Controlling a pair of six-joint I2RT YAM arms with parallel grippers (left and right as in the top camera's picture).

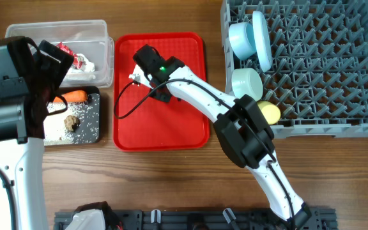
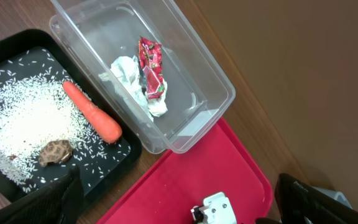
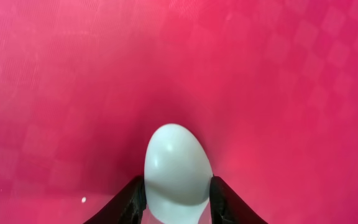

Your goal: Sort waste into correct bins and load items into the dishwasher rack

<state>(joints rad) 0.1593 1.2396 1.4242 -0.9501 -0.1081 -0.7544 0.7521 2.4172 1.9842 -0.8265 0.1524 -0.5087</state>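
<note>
One glossy oval spoon (image 3: 178,165), checkered tray (image 3: 278,74)

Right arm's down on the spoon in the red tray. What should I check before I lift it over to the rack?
1. Fingers of the right gripper around the white spoon: ok, they sit against both sides of its bowl.
2. Grip firm enough to lift: cannot tell.
3. Spoon handle direction: cannot tell, it is hidden behind the fingers.
4. Room in the dishwasher rack: ok, most pegs on its right part are bare.
5. Left gripper out of the path: ok, it is open by the clear tub, left of the red tray.
</note>
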